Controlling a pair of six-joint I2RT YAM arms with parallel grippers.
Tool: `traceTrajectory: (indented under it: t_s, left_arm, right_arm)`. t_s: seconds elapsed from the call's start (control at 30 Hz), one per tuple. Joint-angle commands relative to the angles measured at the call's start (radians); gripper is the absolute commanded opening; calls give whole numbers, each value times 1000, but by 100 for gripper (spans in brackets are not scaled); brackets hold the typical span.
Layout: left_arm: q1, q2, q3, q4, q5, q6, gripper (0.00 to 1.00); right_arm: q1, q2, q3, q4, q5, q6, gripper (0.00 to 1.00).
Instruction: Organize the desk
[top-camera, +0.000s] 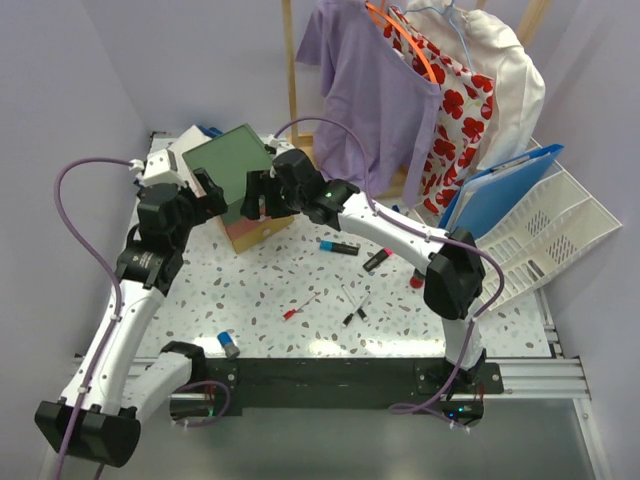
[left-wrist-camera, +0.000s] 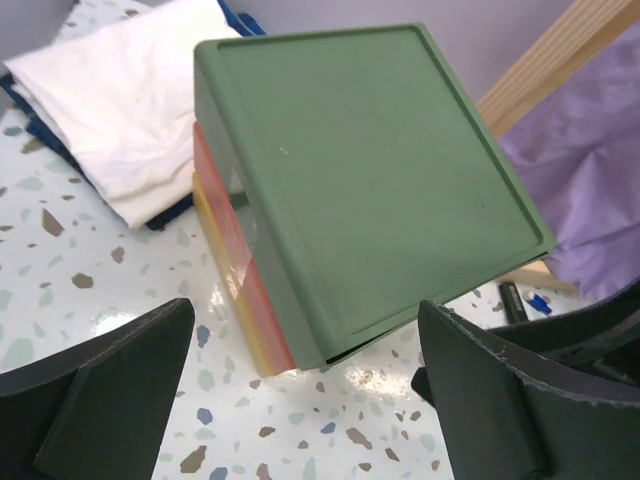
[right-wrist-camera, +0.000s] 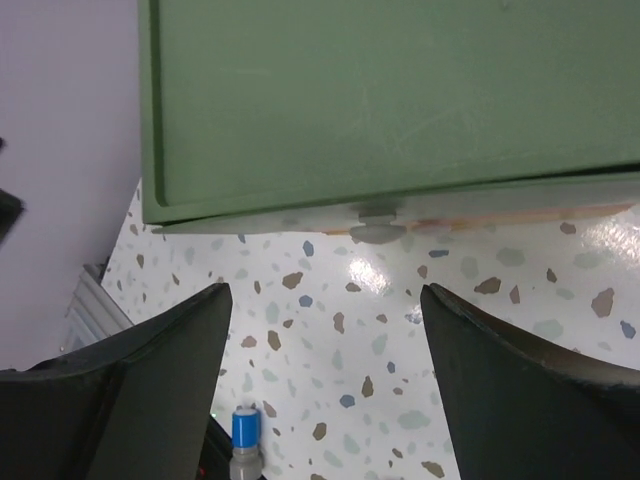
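You have no lettering, number, brand or sign that can be read in any of the three views; the flat green plastic top of the stacked drawer box, filling the middle of the left wrist view, shows a plain face; the black marker pen with a blue end, near the centre of the overhead view, is too small for any print on it to be made out; the same goes for the small blue-capped bottle at the bottom edge of the right wrist view.
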Motion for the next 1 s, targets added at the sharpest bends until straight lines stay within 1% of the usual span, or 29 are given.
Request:
traceTrajectory:
  t_s: [0.0,0.1,0.13,0.27,0.3,0.43,0.5,0.67,0.9,0.93,0.97]
  left_arm:
    - [51,2,-3,66,167,-85,100]
    - [93,48,-1,57,193,-134,99]
    - [102,60,-2,54,203,-144,98]
    - [146,88,-19,83,250,-183,94]
    - [148,96,-22,88,256,-184,91]
    - [151,116,-17,91,256,-186,86]
    - [151,125,-22,94,256,-187,82]
    - [154,149,-34,105,244,-180,75]
    - [157,189,-43,123,243,-169,63]
    - [157,191,-45,127,243,-169,62]
    - [157,192,-48,126,243,-164,61]
  right_arm:
    - [-18,27,65,54,-29,-10,74]
    - [-26,47,71,63,-58,-8,65]
    - [-25,50,73,65,-61,-10,64]
    - [-28,60,87,67,-54,-14,63]
    - [-29,62,91,64,-51,-16,63]
    - [-32,79,127,60,-43,-30,63]
    - [-37,91,137,57,-41,-30,62]
    - [-52,103,159,59,-54,-37,58]
    - [-60,108,145,82,-89,-40,46]
    - [-61,108,147,85,-93,-40,41]
    - [-63,110,147,86,-103,-40,38]
